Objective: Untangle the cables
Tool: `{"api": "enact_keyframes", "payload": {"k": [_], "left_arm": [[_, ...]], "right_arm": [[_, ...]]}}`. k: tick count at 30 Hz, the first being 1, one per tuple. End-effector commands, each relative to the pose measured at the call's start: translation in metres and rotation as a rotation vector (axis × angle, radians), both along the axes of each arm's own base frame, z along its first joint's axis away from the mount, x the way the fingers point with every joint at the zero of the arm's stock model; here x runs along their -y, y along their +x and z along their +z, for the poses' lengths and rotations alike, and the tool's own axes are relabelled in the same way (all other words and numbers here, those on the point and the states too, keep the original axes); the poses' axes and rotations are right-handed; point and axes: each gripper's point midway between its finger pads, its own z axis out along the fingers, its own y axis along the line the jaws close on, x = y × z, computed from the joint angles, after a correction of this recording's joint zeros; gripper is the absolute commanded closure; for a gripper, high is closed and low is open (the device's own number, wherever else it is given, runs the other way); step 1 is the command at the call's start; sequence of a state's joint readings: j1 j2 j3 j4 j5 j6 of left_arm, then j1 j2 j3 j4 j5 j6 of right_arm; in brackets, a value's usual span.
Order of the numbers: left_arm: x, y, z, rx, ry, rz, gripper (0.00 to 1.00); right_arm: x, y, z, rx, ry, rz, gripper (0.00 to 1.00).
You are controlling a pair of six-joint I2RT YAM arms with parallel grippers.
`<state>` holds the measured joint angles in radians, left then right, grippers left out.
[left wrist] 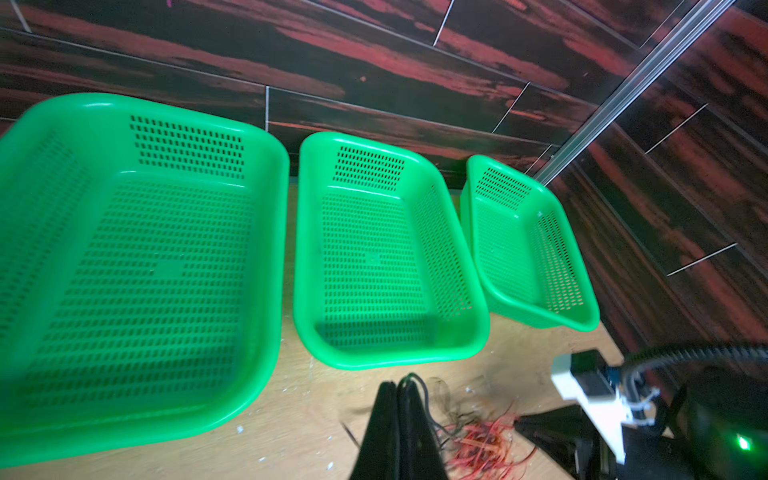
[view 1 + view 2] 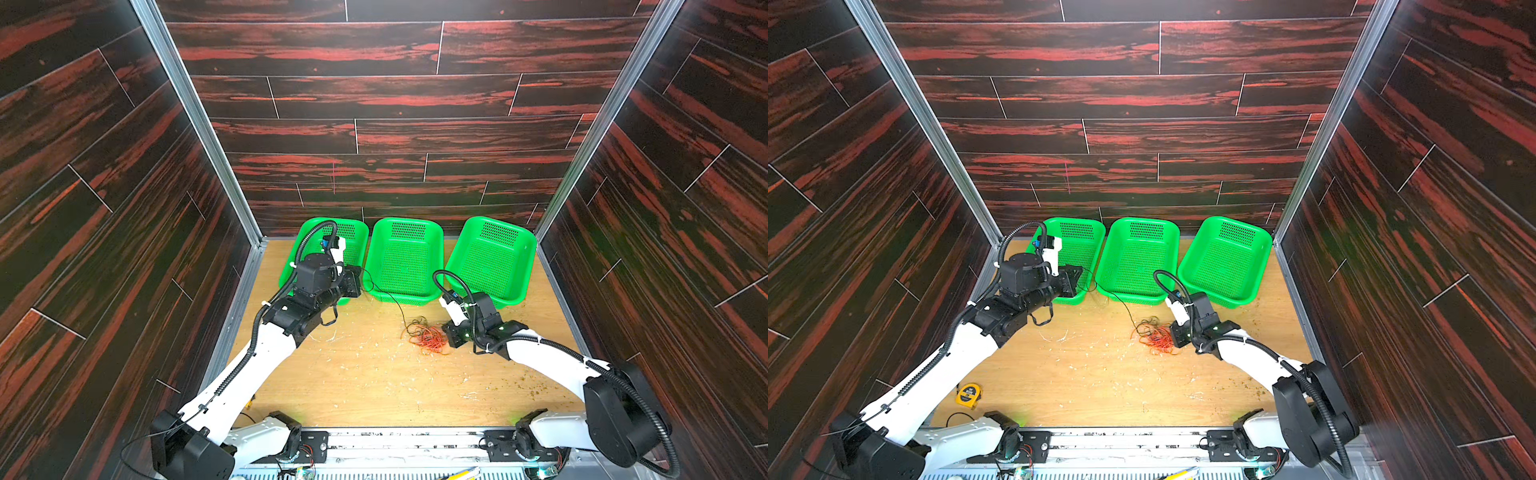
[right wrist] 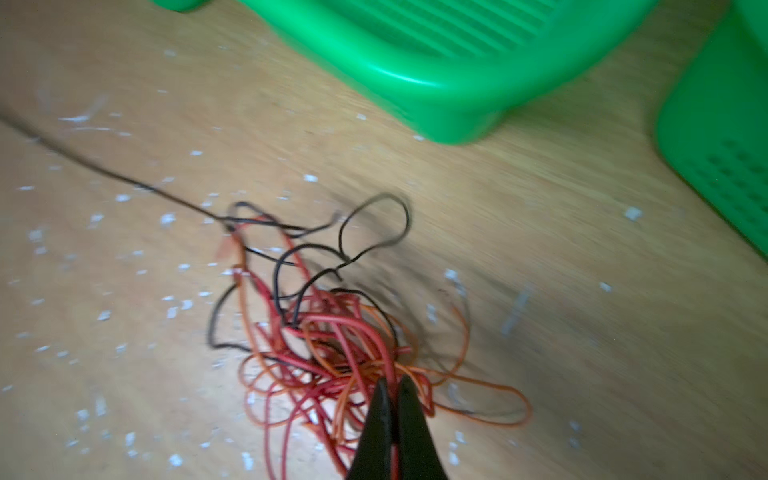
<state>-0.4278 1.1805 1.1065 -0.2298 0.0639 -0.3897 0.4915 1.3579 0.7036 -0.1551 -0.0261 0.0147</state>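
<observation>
On the surface [image 2: 374, 374], 3 in a row at the back: left basket [image 2: 345, 230], middle basket [image 2: 407, 298], right basket [image 2: 498, 235]; the cables [image 2: 428, 338] lie heaped in front, between middle and right; the right tool [image 2: 448, 338] at the heap's right side; the left tool [image 2: 357, 284] at the left basket's near right corner.

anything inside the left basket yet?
Nothing visible. The left wrist view shows the left basket with bare mesh across its floor; one side runs out of frame. In both top views the left arm covers its near half.

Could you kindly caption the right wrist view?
Right gripper shut on the red cable, tangled with orange cable and black cable, near two green baskets.
</observation>
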Motion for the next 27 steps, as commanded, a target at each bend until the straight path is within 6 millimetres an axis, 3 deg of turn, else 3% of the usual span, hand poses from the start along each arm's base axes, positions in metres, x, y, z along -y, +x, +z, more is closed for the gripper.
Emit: {"api": "enact_keyframes", "payload": {"k": [1,7,14,22,26,27], "left_arm": [[-0.013,-0.006,0.039,0.084,0.018,0.014,1.0],[-0.031,-0.006,0.07,0.138,0.015,0.049,1.0],[-0.04,-0.007,0.091,0.175,0.004,0.063,1.0],[-0.041,-0.011,0.104,0.196,0.004,0.05,1.0],[-0.036,-0.013,0.108,0.197,-0.011,0.02,1.0],[-0.031,-0.014,0.109,0.193,-0.029,-0.006,1.0]], "right_arm": [[0.023,0.002,-0.012,-0.043,-0.094,-0.063,1.0],[0.056,0.012,-0.027,-0.076,-0.193,-0.147,1.0],[0.086,0.02,-0.037,-0.09,-0.26,-0.224,1.0],[0.095,0.022,-0.041,-0.105,-0.274,-0.242,1.0],[0.083,0.024,-0.026,-0.065,-0.222,-0.182,0.99],[0.077,0.024,-0.019,-0.046,-0.187,-0.167,0.94]]}}
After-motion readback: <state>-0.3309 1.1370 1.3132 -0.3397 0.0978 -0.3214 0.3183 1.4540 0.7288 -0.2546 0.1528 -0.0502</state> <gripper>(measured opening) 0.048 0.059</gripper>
